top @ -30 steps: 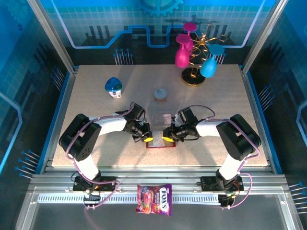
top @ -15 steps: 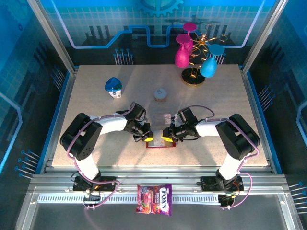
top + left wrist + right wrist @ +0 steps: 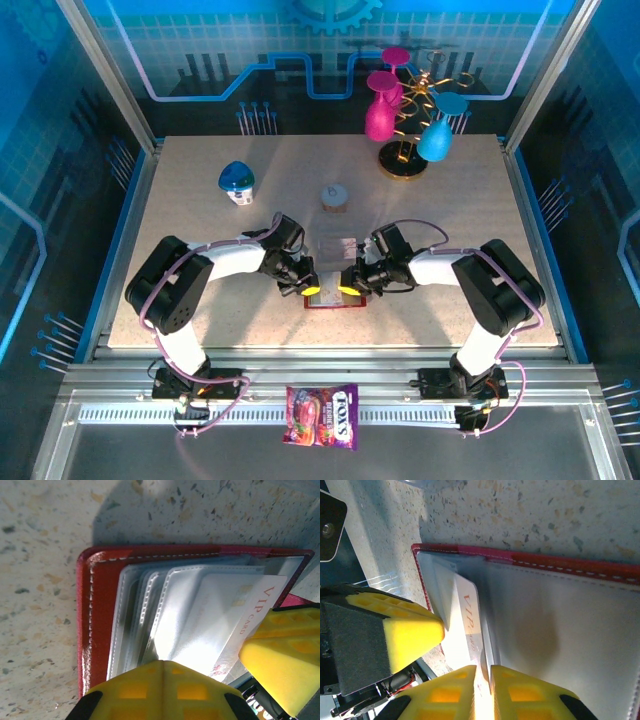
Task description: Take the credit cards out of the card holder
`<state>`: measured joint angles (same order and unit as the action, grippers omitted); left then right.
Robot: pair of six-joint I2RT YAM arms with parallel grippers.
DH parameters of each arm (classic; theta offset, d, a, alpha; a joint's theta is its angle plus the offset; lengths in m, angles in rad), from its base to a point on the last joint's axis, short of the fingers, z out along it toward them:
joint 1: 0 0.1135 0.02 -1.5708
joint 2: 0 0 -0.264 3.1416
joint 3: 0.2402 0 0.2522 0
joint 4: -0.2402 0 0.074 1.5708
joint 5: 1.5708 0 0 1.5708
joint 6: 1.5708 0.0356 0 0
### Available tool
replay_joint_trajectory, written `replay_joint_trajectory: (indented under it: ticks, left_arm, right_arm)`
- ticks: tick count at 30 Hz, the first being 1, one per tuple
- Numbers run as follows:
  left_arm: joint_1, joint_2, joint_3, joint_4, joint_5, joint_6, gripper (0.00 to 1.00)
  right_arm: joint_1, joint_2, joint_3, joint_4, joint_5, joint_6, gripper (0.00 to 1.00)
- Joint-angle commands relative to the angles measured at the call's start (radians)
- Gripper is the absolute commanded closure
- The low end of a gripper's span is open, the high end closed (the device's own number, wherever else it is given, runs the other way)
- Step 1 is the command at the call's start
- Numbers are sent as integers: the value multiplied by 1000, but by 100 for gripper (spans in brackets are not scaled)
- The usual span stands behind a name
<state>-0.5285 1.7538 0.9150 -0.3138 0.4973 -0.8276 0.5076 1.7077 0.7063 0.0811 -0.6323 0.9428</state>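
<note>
While the left pincer (image 3: pixel 161 687), closed on nothing, seems to pin the clear pockets (image 3: pixel 150 610) of the red card holder (image 3: pixel 97 620) flat on the worktop (image 3: pixel 440 220), the right pincer (image 3: pixel 484 685) is closing around the edge of the white VIP card (image 3: pixel 470 612), which juts from its pocket, probably ready to slide free.

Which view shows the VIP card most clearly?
Left wrist: the VIP card faces the camera, lettering readable. Right wrist shows it slanted, reading "VIP". Top external: too small to tell it from the card holder.

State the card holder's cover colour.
Card holder is red with white stitching, clearest from left wrist.
</note>
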Motion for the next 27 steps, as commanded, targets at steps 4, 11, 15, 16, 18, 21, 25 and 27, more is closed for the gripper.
replay_joint_trajectory:
  ticks: [4,11,15,16,18,21,25,27]
  left_arm:
    - [-10,38,13,-69,-31,27,96]
    - [-8,40,16,-78,-33,31,96]
    - [-9,41,19,-79,-33,31,96]
    - [-10,42,19,-82,-35,31,96]
    - [-9,40,18,-84,-34,33,96]
    - [-9,41,16,-87,-37,36,96]
    - [-8,41,19,-90,-38,37,95]
    - [-9,39,21,-92,-38,39,95]
  right_arm:
    - [0,5,3,7,-4,0,84]
    - [0,24,-5,43,-15,4,83]
    - [0,28,-6,46,-18,5,85]
    - [0,28,-9,45,-17,4,86]
    - [-1,24,-10,37,-14,-3,87]
    - [-8,11,-11,11,-6,-18,90]
    - [-25,-8,-17,-14,-1,-37,92]
    - [-34,-17,-22,-27,-4,-47,93]
